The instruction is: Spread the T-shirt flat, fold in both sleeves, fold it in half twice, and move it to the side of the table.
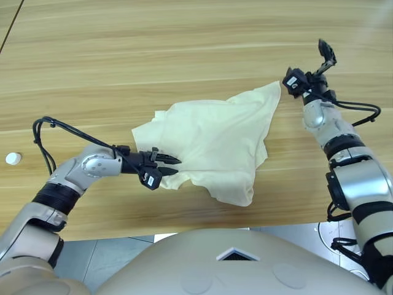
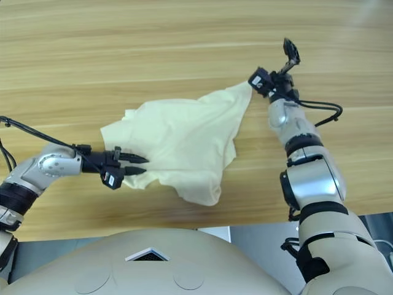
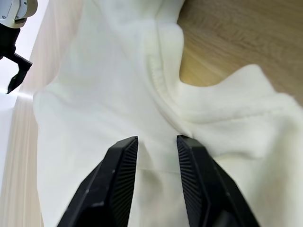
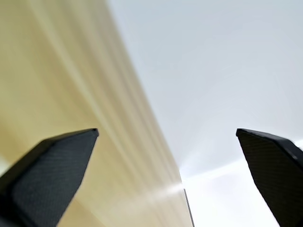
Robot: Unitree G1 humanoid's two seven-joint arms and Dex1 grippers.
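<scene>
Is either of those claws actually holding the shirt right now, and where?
Nothing is held. The left gripper sits over the T-shirt near its edge with jaws apart; the right gripper is wide open, clear of the cloth.

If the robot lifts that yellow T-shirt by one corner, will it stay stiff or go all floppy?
Probably floppy: the T-shirt lies crumpled in soft folds. Pushed, it would likely bunch up, as its wrinkled edges suggest.
</scene>
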